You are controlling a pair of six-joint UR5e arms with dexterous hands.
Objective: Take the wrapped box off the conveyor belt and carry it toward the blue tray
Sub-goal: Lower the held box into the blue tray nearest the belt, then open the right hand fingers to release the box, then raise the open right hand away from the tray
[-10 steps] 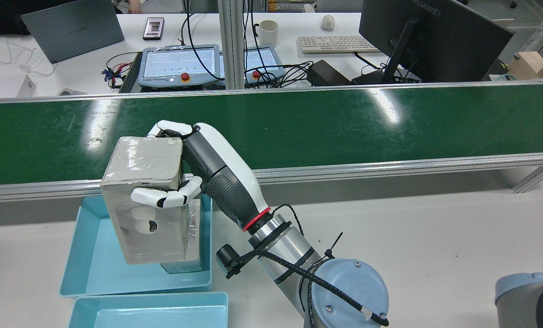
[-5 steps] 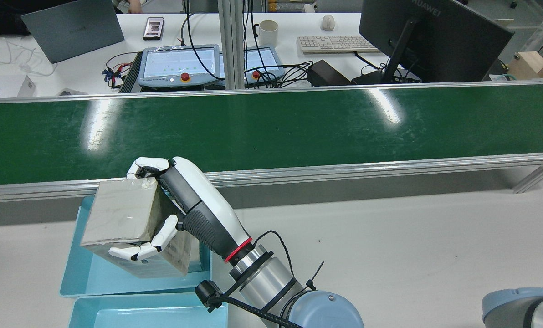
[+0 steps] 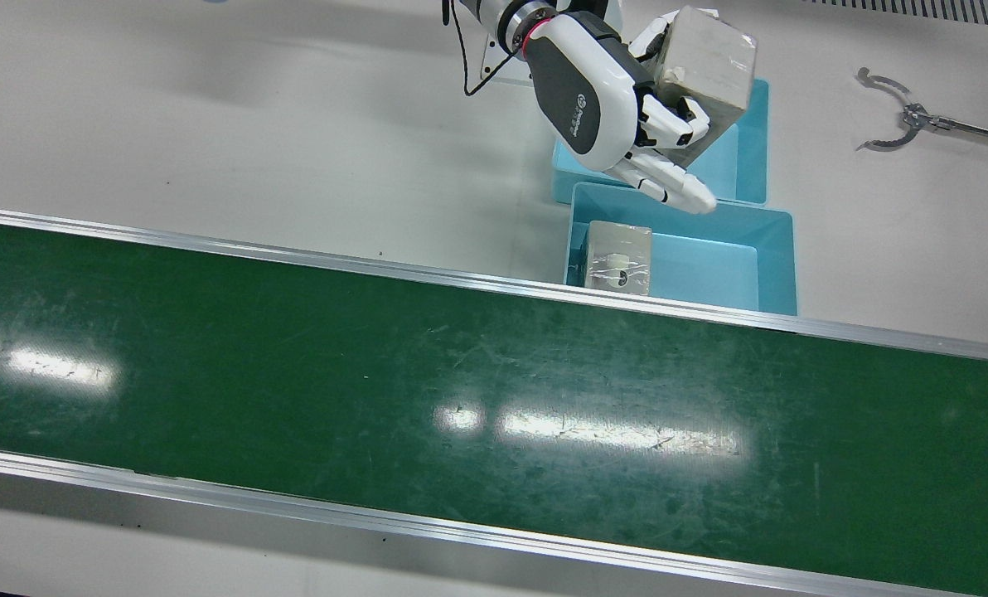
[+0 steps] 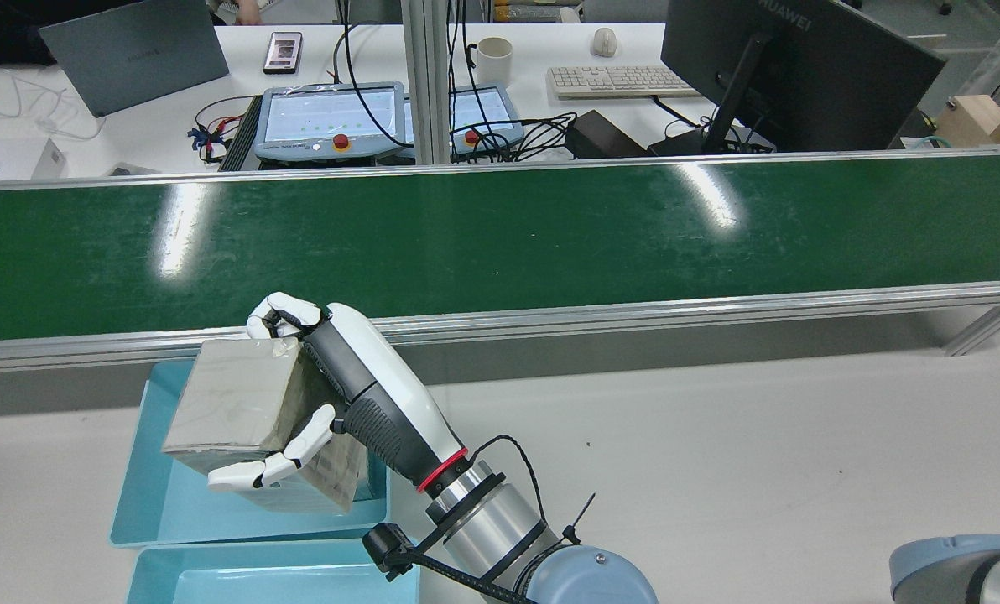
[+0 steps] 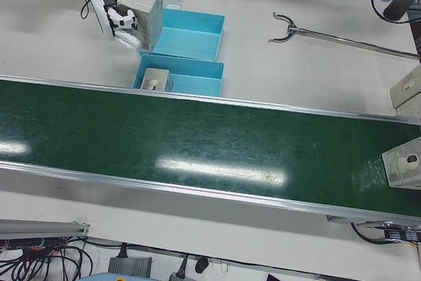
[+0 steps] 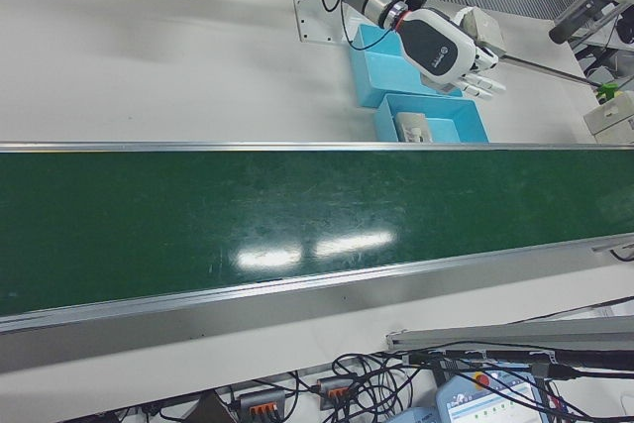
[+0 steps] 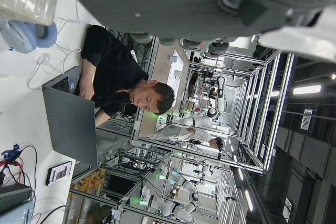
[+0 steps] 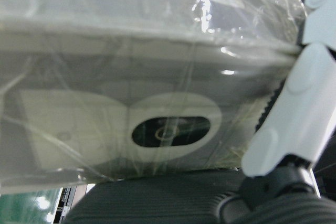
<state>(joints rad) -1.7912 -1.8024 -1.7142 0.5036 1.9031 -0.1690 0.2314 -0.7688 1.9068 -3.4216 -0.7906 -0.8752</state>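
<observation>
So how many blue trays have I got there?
2, side by side. One sits against the belt with a box inside; the other lies beyond it, under the held box. None looks hidden.

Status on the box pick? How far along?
Done: the wrapped box is off the conveyor belt. In hand: the right hand has its fingers closed around it, holding it raised above the blue tray. Left: little of the carry itself; the box is not set down. Another wrapped box lies in the tray nearest the belt.
</observation>
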